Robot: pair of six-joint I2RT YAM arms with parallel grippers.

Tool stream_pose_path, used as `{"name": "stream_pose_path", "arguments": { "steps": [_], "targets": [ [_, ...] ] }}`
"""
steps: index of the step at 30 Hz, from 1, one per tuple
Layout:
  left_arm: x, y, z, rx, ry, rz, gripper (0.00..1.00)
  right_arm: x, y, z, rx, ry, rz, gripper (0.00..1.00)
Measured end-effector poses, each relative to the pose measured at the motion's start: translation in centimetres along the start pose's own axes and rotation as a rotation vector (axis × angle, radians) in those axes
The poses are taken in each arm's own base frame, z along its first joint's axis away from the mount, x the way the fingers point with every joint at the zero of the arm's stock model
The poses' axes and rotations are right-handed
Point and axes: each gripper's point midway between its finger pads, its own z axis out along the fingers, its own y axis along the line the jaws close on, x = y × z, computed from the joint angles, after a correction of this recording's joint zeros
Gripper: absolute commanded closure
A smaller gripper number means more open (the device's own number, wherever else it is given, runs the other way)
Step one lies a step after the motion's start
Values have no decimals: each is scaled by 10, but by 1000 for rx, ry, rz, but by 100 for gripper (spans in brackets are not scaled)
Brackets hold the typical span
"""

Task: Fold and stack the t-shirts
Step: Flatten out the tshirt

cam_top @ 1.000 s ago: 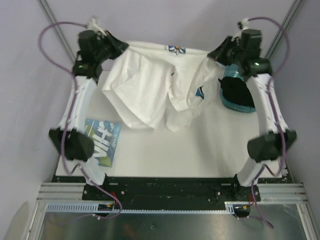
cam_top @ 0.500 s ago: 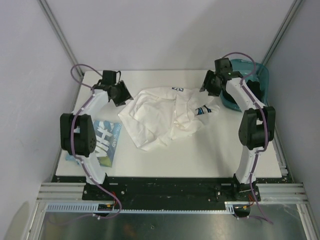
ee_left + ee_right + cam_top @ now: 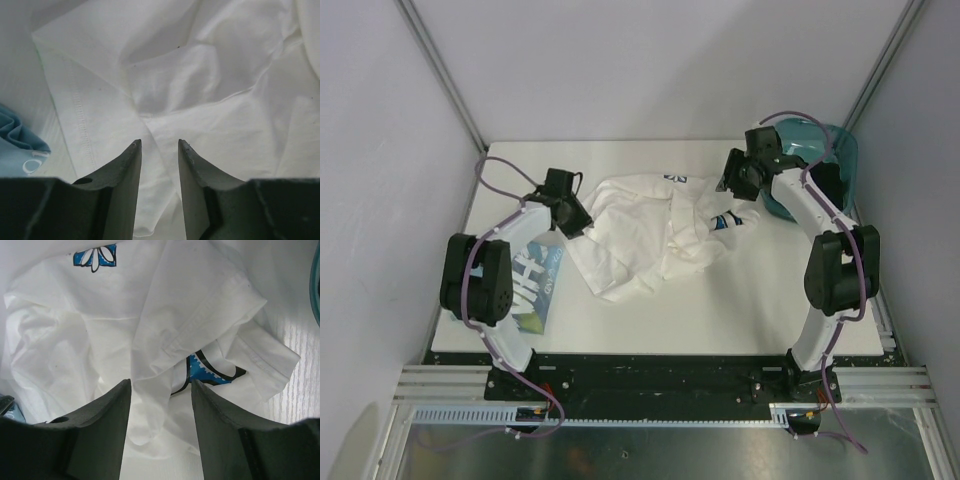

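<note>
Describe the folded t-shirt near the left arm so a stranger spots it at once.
On the white table, look to the near left part, beside the left arm. The folded t-shirt lies flat there, its light-blue graphic with white letters facing up. The crumpled t-shirt at mid-table is instead a rumpled white heap.

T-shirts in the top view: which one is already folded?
The tee with the light-blue graphic, on the left: it lies as a flat rectangle. The daisy-print tee lies crumpled in the middle.
</note>
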Motion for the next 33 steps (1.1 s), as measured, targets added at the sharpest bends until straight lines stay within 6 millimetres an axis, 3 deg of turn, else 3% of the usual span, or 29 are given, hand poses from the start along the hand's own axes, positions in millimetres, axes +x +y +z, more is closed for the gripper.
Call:
{"name": "stream_pose_path", "arguments": {
  "steps": [8, 20, 27, 30, 33],
  "targets": [
    [5, 0, 20, -18, 11, 25, 58, 12, -6, 4, 12, 23, -4, 44],
    [-9, -8, 38, -21, -8, 193, 58, 10, 2, -3, -14, 3, -13, 44],
    [-7, -4, 49, -31, 8, 292, 59, 8, 6, -4, -26, -6, -17, 44],
    [-5, -2, 54, -37, 19, 315, 63, 8, 7, -4, -29, -7, -17, 44],
    [-4, -2, 55, -38, 24, 330, 73, 8, 7, -4, -29, -7, -17, 44]
  ]
}}
